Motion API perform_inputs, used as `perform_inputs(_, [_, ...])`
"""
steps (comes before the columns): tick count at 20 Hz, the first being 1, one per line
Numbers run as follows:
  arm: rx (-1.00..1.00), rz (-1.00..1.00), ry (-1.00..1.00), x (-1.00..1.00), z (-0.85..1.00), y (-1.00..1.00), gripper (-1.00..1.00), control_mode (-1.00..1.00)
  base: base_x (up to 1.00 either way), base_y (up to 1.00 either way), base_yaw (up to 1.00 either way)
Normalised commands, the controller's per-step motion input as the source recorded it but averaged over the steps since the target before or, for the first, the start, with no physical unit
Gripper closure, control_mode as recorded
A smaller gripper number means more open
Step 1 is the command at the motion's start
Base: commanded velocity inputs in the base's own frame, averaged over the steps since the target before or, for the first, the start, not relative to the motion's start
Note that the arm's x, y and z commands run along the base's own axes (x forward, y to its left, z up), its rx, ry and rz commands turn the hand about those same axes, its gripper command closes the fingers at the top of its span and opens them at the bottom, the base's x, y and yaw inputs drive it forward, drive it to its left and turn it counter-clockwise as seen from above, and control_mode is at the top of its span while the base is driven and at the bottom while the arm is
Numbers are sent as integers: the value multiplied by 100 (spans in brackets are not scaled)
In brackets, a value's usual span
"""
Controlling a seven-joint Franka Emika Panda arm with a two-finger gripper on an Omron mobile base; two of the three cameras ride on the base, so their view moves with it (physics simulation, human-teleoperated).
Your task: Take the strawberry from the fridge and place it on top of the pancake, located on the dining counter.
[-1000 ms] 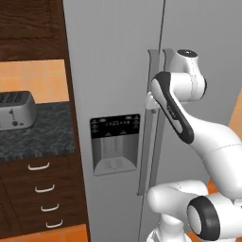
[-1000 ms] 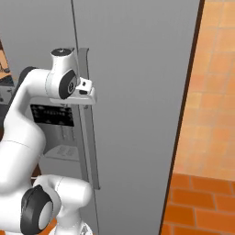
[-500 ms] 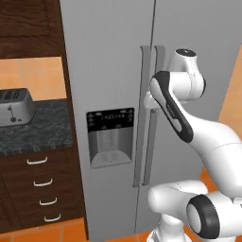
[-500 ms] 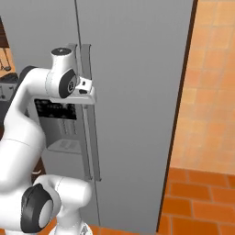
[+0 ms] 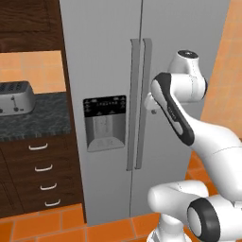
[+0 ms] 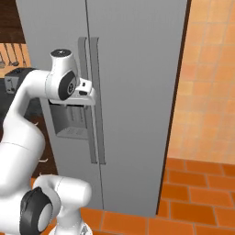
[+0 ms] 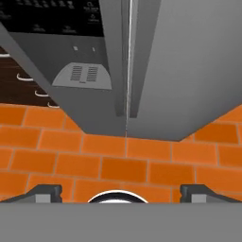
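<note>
The tool (image 7: 121, 191) stands wide, its two dark tips far apart with nothing between them, and it looks down along the front of the fridge (image 5: 104, 56) toward the orange tile floor (image 7: 118, 160). From where I stand, the hand sits just in front of the two vertical door handles (image 5: 140, 101) where the doors meet; in the right base view the wrist is level with the upper part of those handles, close to them, though I cannot say for sure whether anything touches yet. Both doors are shut, the seam between them a thin line, and the black dispenser panel (image 5: 104, 122) sits in the door beside the dark wall cabinets. So the strawberry is presumably still inside, behind those closed doors, and neither the pancake nor the dining desk is anywhere in sight. I judge the job to be at its very start: getting the fridge open. The next move calls for bringing the open fingers around one handle, closing on it firmly, then pulling along the door's arc, with the base giving room so the door can swing clear of the arm. A toaster (image 5: 14, 98) sits on the dark wall desk (image 5: 38, 120) off to the side, well out of the way.
</note>
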Motion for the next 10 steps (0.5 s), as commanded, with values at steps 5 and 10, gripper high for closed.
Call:
perform_inputs(5, [0, 0, 0, 0, 0, 0, -100, 100, -2, 4, 0])
perform_inputs(10, [0, 0, -25, 40, -2, -15, -100, -100, 0, 0, 0])
